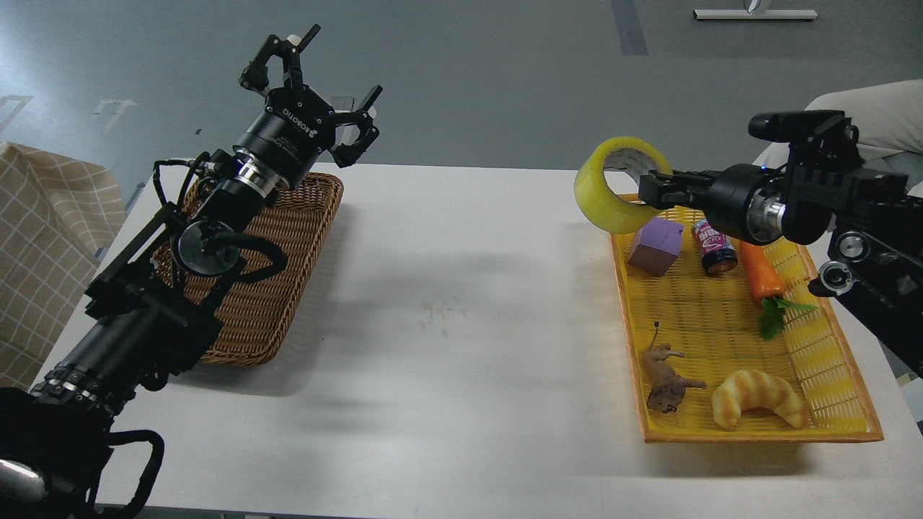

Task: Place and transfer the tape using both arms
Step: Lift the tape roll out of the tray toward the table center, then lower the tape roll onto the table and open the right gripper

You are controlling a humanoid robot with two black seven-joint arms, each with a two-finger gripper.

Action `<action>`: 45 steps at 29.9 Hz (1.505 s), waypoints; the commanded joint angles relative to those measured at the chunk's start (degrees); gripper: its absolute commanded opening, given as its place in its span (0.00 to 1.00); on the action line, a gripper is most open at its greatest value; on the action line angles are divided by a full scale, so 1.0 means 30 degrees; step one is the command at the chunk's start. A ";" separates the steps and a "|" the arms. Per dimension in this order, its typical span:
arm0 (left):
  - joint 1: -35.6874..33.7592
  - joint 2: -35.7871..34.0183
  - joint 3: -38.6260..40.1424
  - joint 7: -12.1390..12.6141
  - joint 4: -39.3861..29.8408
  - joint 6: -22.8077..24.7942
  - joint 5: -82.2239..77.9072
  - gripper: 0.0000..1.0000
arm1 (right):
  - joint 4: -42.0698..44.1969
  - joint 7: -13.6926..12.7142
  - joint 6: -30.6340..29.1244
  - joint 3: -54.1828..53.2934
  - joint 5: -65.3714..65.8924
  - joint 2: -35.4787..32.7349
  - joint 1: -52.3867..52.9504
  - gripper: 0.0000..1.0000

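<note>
The tape [609,193], a wide yellowish roll with a grey-white core, hangs in the air above the far left corner of the yellow basket [829,346]. My right gripper [652,189] is shut on the roll's wall, with one finger inside the core. My left gripper [314,83] is open and empty, raised above the far end of the brown wicker basket [288,245].
The yellow basket holds a purple block [655,246], a small jar [715,247], a toy carrot [762,277], a toy animal [667,380] and a croissant toy [758,398]. A person in white [865,122] sits at the far right. Checked cloth [43,238] lies at the left.
</note>
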State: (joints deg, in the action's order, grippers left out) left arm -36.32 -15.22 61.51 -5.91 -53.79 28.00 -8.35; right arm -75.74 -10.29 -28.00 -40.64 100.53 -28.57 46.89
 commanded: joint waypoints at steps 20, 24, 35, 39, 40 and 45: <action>0.0007 0.0093 0.0003 0.0008 -0.0001 0.0000 0.0000 0.98 | 0.6113 0.0032 0.0001 0.4815 0.0152 0.7410 0.2418 0.00; 0.0007 0.0122 0.0003 0.0008 -0.0001 0.0000 0.0000 0.98 | 0.6641 0.0003 0.0001 0.5138 0.0182 0.7939 0.2418 0.00; 0.0066 0.0152 0.0032 -0.0051 -0.0001 0.0000 0.0000 0.98 | 0.8195 0.0033 0.0001 0.6165 0.0182 0.8907 0.2974 0.00; 0.0066 0.0181 0.0032 -0.0080 -0.0001 0.0000 0.0000 0.98 | 0.8868 0.0032 0.0001 0.6194 0.0182 0.9405 0.2974 0.00; 0.0066 0.0181 0.0032 -0.0080 -0.0001 0.0000 0.0000 0.98 | 0.9014 0.0033 0.0001 0.6194 0.0182 0.9523 0.2974 0.00; 0.0036 0.0152 0.0032 -0.0080 -0.0001 0.0000 0.0000 0.98 | 0.9571 0.0033 0.0001 0.6281 0.0182 0.9523 0.2974 0.00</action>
State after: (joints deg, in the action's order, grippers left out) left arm -36.13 -14.69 61.62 -6.15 -53.79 28.00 -8.35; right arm -48.04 -10.20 -28.00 -22.04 101.07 -0.04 55.81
